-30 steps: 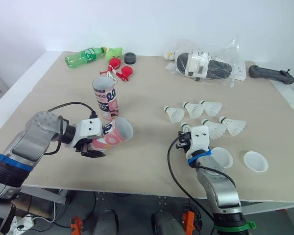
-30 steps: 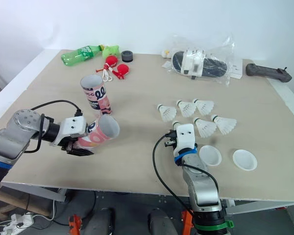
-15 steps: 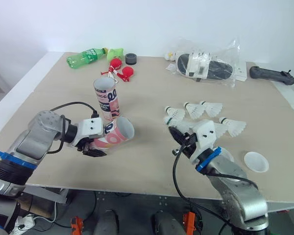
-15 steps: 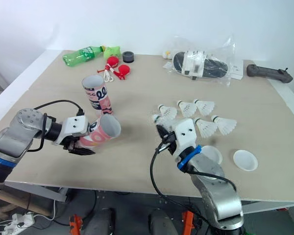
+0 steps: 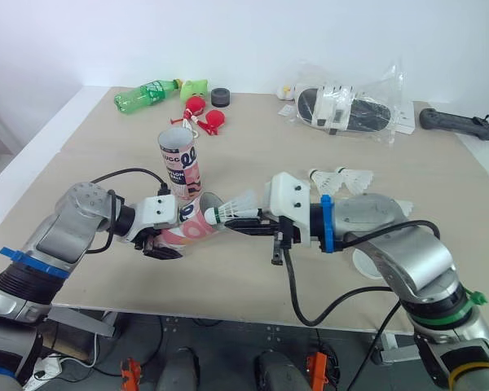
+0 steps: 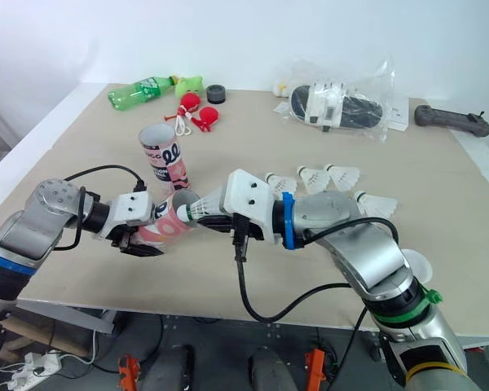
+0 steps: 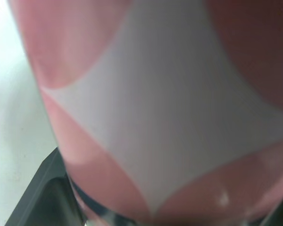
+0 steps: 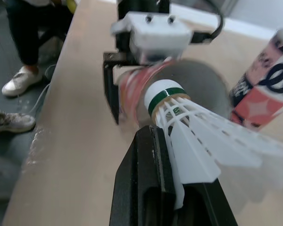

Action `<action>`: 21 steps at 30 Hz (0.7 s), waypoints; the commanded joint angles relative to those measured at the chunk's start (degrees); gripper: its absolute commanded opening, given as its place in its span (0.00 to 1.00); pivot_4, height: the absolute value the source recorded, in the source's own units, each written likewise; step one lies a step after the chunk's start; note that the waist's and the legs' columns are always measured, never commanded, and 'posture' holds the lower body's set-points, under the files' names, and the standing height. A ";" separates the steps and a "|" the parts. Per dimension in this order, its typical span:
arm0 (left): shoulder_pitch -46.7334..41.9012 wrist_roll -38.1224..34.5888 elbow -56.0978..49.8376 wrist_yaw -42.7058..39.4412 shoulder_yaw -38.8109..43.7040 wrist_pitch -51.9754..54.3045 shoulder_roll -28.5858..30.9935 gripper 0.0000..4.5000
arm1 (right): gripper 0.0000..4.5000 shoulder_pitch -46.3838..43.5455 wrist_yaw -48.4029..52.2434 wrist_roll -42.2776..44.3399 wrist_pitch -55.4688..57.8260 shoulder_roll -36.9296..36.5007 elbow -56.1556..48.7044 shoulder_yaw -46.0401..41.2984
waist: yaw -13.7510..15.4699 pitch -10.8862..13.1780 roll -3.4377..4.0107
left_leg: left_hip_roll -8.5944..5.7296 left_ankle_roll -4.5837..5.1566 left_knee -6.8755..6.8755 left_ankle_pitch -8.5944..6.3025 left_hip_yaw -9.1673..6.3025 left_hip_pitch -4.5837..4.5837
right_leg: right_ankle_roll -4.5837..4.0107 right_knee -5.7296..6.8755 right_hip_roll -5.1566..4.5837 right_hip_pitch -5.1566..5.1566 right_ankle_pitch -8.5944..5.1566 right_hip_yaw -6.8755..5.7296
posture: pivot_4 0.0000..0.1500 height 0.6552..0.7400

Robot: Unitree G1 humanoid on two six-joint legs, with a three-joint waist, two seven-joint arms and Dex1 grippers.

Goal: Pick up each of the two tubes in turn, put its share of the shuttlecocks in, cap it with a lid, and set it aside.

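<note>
head stereo pair looks down over table [image 5: 253,155]; both wrist cams close on tube [image 7: 151,103].

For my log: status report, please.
Left hand shut on tilted tube. Right hand shut on shuttlecock, cork at tube mouth. Upright tube close behind.

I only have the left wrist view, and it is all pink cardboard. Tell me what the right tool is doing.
Observer: The right tool is shut on a shuttlecock, with the cork end pointing at the tube that the left tool grips.
Operator: Say how close the cork is.
Observer: It sits right at the tube's open mouth, and the feathers are all outside.
Operator: Now tell me what's behind it.
Observer: A second tube stands upright on the table, close behind the held one, with its top open.
</note>
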 commanded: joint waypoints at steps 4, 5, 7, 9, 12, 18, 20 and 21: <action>1.08 -0.01 -1.40 0.06 -0.43 0.42 -0.27 0.73 | 0.09 -3.79 0.82 -3.29 -2.74 2.94 3.12 2.64 | -0.01 0.00 0.02 | 0.00 0.00 0.01 0.01 -0.01 -0.01 | 0.02 0.00 0.00 -0.01 0.04 -0.01 | 1.00 1.00; 1.11 0.00 -1.39 0.10 -0.42 0.43 -0.27 0.73 | 0.16 -3.96 0.85 -3.49 -2.85 3.23 3.40 2.84 | -0.02 0.00 0.02 | 0.00 0.00 0.01 0.01 0.00 -0.01 | 0.03 0.00 -0.01 -0.01 0.04 -0.01 | 1.00 1.00; 1.20 -0.03 -1.61 0.17 -0.41 0.63 -0.32 0.73 | 0.32 -4.30 0.85 -3.95 -3.25 3.78 3.77 2.80 | -0.02 -0.01 0.03 | -0.01 0.00 0.00 0.00 0.01 -0.01 | 0.04 0.00 -0.01 -0.01 0.03 0.01 | 1.00 1.00; 1.27 -0.01 -1.73 0.27 -0.45 0.73 -0.53 0.73 | 0.50 -4.63 0.54 -3.64 -3.19 4.33 3.79 1.80 | -0.03 -0.01 0.04 | 0.00 0.00 -0.01 0.00 -0.01 -0.01 | 0.02 0.00 0.00 -0.02 0.02 -0.01 | 1.00 1.00; 1.19 0.17 -1.57 0.40 -0.60 0.69 -0.84 0.73 | 0.79 -4.32 0.96 -2.69 -2.51 3.76 3.16 -0.49 | -0.02 -0.01 0.04 | -0.01 0.00 -0.03 0.00 -0.01 -0.02 | 0.03 0.00 0.00 -0.01 0.01 -0.02 | 1.00 1.00; 1.02 0.30 -1.02 0.35 -0.73 0.48 -1.22 0.73 | 0.99 1.46 -1.09 3.77 2.37 0.24 -0.91 -13.92 | 0.40 -0.01 0.04 | -0.03 0.00 -0.02 0.00 -0.02 -0.05 | 0.05 0.00 -0.03 0.00 -0.01 -0.02 | 1.00 1.00; 0.97 0.34 -0.87 0.32 -0.76 0.49 -1.33 0.73 | 0.99 4.34 -2.76 5.47 4.10 -0.48 -2.63 -18.03 | 0.44 -0.01 0.04 | -0.02 0.00 -0.02 0.00 -0.02 -0.04 | 0.03 0.00 -0.02 -0.01 -0.01 -0.02 | 1.00 1.00; 0.99 0.34 -0.84 0.31 -0.77 0.50 -1.38 0.73 | 0.99 5.64 -3.82 5.92 4.76 -0.61 -3.36 -19.69 | 0.43 -0.01 0.05 | -0.02 0.00 -0.03 0.00 -0.02 -0.04 | 0.03 0.00 -0.02 0.00 -0.01 -0.03 | 1.00 1.00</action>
